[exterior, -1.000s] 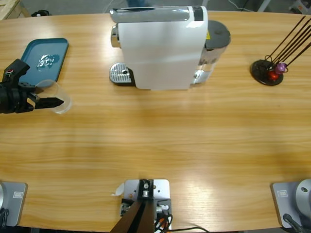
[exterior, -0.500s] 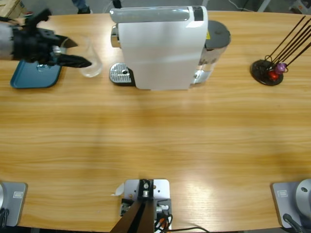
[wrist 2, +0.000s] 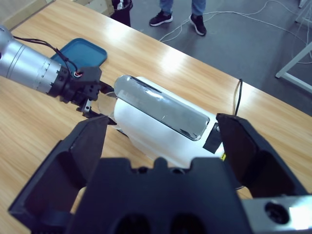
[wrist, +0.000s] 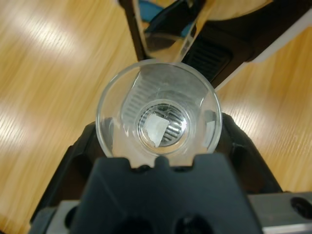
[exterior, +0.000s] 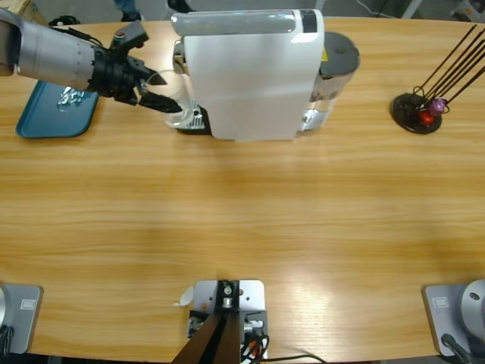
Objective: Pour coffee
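1. The clear plastic cup (exterior: 176, 106) is hard to make out from above: only its rim and a glint show against the ridged metal drip tray (exterior: 191, 117) of the coffee machine (exterior: 254, 72), over whose left end it sits.
2. The left claw (exterior: 161, 98) is closed on the cup, its black jaws either side of it. In the left wrist view the cup (wrist: 159, 114) fills the space between the jaws and looks empty, with only a pale scrap showing through its base.
3. Just ahead of the left claw, the machine's white body hides most of the spout area and the right part of the drip tray, so whether the cup rests on the grille or hangs over it cannot be told.
4. Behind the left claw, along its silver arm, a teal tray (exterior: 53, 117) lies on the desk (exterior: 242, 220); the arm covers its far edge, and something small and shiny (exterior: 72, 95) sits in it, too unclear to name.
5. The right claw (wrist 2: 158, 146) is out of the high view; its own camera shows the jaws spread wide with nothing between them, looking down on the machine (wrist 2: 165, 126).
6. Well off beyond the machine stands a black holder (exterior: 417, 112) with thin dark rods, cut off by the picture's edge, and a red and a purple bit at its base.
7. Someone's shoes (wrist 2: 178, 19) show on the floor past the desk, the person cut off above.
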